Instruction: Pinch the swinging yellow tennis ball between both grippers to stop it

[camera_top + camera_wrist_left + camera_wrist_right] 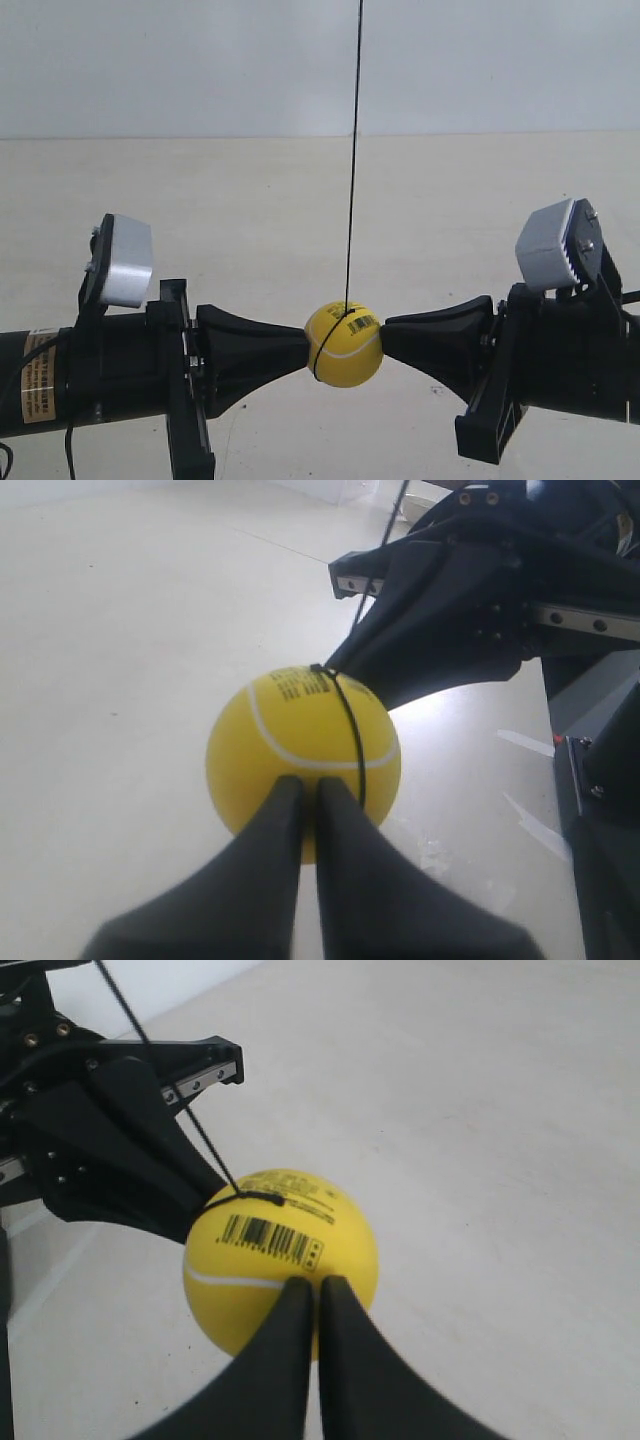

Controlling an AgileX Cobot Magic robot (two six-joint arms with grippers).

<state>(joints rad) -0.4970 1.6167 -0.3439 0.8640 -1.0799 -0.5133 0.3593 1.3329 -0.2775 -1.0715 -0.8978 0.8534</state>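
Pale cream tabletop below, and the bright yellow tennis ball, white seam, barcode sticker, hangs on a thin black string, squeezed between the black wedge-fingered left pincer and right pincer, both clenched, tips touching it.

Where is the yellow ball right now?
Mid exterior view, the yellow tennis ball hangs on its black string, pinched between the left gripper and the right gripper.
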